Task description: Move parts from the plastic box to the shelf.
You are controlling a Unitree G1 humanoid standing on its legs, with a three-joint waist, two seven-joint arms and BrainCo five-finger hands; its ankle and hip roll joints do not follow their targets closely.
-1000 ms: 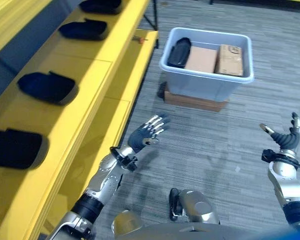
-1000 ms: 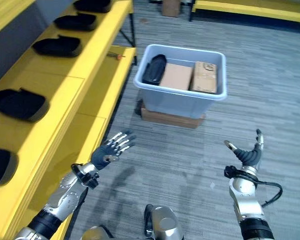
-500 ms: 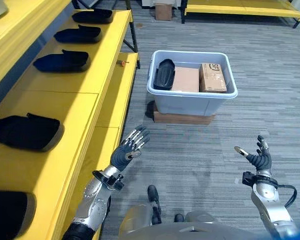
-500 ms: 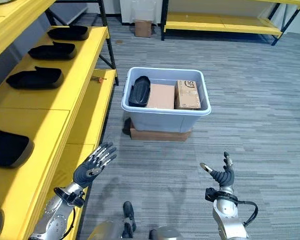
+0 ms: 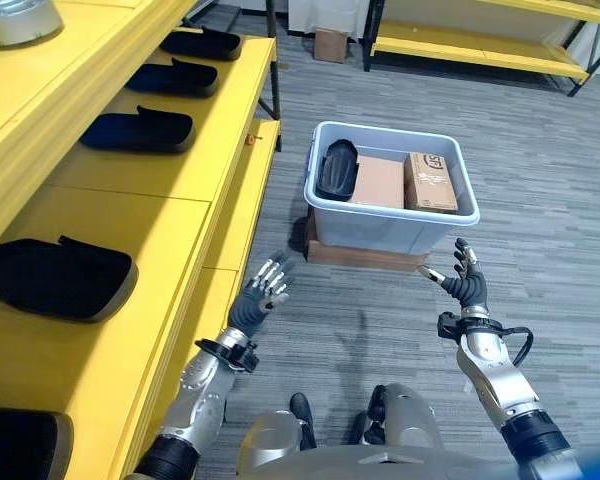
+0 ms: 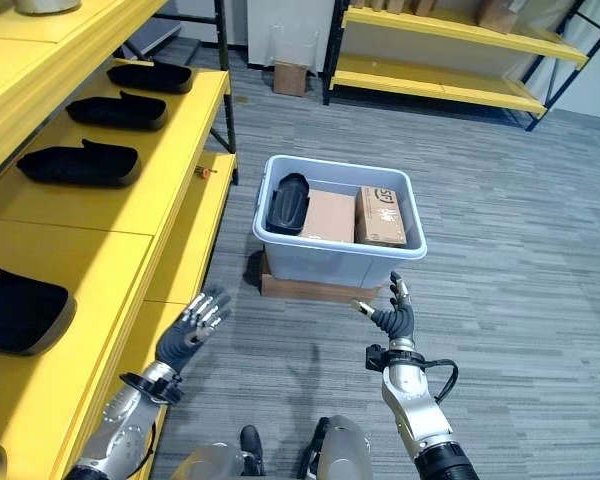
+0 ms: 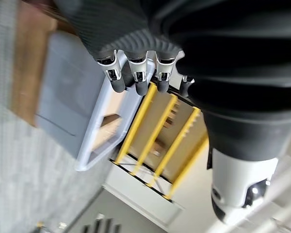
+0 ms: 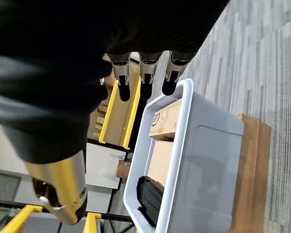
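Fingers (image 5: 467, 262) spread — plastic box (image 5: 392, 218) just beyond, untouched.

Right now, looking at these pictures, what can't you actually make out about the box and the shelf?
- Plastic box: its floor is hidden under the black part and two cardboard boxes, so anything beneath them is unseen.
- Brown base under the box: mostly covered by it, so I cannot tell what it is.
- Nearest black part on the yellow shelf: cut off by the lower left edge.
- Small orange item on the shelf: too small to identify.
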